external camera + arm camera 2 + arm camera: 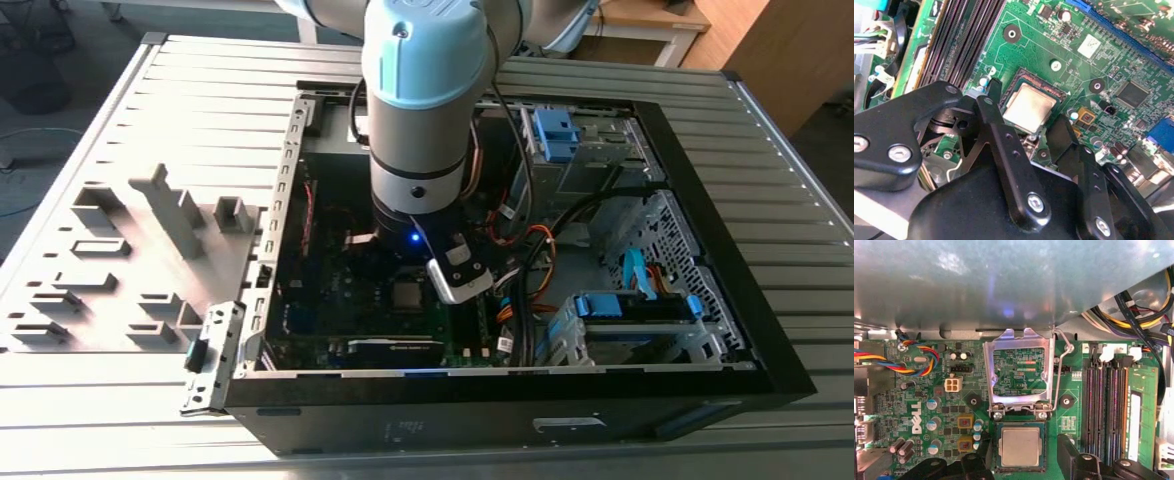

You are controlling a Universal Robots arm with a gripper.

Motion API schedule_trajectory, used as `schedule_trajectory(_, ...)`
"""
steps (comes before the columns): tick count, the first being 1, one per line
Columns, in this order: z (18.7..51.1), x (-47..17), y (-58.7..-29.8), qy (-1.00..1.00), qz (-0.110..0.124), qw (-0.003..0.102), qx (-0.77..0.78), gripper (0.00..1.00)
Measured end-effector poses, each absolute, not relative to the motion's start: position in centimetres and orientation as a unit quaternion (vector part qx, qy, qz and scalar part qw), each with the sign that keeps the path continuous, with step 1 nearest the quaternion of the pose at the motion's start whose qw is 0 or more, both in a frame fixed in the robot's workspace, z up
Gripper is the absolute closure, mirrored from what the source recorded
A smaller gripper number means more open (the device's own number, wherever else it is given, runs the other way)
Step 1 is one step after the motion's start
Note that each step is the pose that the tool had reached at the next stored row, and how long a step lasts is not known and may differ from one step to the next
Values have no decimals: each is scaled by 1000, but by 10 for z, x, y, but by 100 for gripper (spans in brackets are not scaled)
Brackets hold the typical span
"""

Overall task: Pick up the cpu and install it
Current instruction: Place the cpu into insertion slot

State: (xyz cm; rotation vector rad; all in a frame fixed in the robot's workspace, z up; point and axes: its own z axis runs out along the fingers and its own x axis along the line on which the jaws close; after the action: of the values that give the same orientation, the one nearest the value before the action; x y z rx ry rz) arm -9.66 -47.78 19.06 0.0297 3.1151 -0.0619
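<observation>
Slatted metal table (801, 330). On it lies an open black case (694, 180) with its inside facing up. At the exterior view's left of the case sits a grey fixture plate (120, 270) with raised blocks.

The arm (420, 100) reaches straight down into the case, its wrist low over the green motherboard (939, 405).

Memory slots (1106, 410) run beside the socket and are bare except the outermost, which holds a green module. A bundle of coloured wires (909, 357) plugs into the board on the far side of the socket from them.

The socket's load plate (1019, 336) is swung up and open, and its wire lever (1061, 375) is raised alongside it.

The gripper (1024, 441) (1026, 106) is low over the socket. Its jaws are open and hold nothing. The black fingers (1004, 145) stand one on each side of the socket, spread wider than the chip. The slot-side finger is clearly apart from it. Whether the other one touches the socket edge, I cannot tell.

The cpu (1020, 447) (1030, 107) lies flat in the socket with its silver top up, square to the frame and between the fingers. In the exterior view it shows as a small pale square (404, 294) just beside the wrist.
</observation>
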Motion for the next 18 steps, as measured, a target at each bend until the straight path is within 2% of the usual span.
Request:
schedule_trajectory(12, 190, -97, -478, 1000, -22, 13, 9, 39)
schedule_trajectory(13, 190, -97, -478, 1000, -22, 13, 10, 46)
schedule_trajectory(18, 190, -97, -478, 1000, -22, 13, 9, 46)
